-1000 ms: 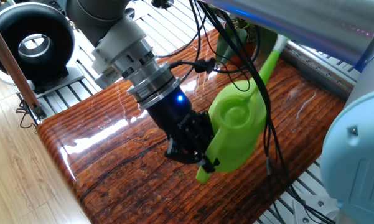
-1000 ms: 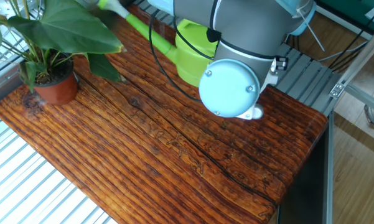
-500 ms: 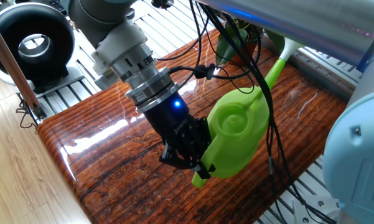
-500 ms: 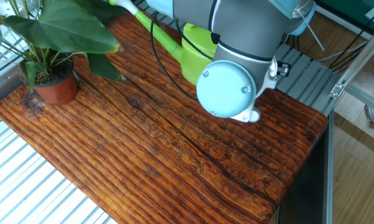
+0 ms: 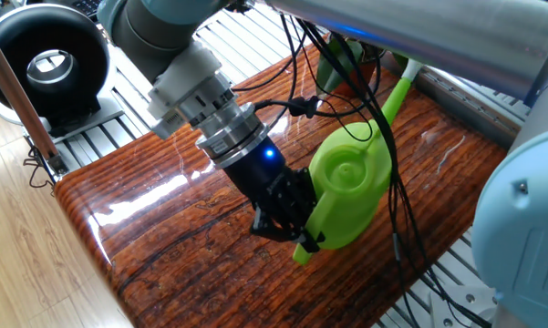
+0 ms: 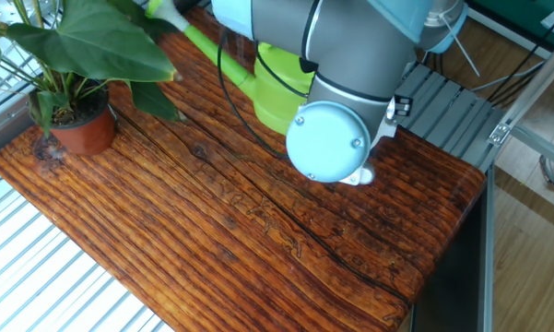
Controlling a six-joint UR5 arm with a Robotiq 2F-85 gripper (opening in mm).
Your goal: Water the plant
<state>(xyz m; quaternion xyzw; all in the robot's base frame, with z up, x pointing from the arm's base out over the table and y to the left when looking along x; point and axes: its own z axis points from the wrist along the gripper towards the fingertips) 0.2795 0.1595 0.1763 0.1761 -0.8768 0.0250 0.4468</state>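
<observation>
The plant [image 6: 78,55] has broad dark green leaves and stands in a reddish-brown pot [image 6: 83,131] at the left end of the wooden table [image 6: 258,240]; in one fixed view only a part of its pot [image 5: 342,68] shows behind cables. My gripper [image 5: 296,235] is shut on the handle of the lime-green watering can [image 5: 346,187]. The can is held above the table. Its long spout [image 6: 198,41] points toward the plant's leaves. In the other fixed view the arm hides my gripper and most of the can [image 6: 277,88].
A black round fan-like unit [image 5: 46,59] sits past the table's left end. Black cables [image 5: 383,128] hang over the can. Slotted metal rails [image 6: 46,277] border the table. The arm's pale blue joint [image 6: 330,140] hangs over the table's middle.
The can and my gripper shifted slightly back toward the plant after a small move away half a second ago. My grip on the handle stays the same.
</observation>
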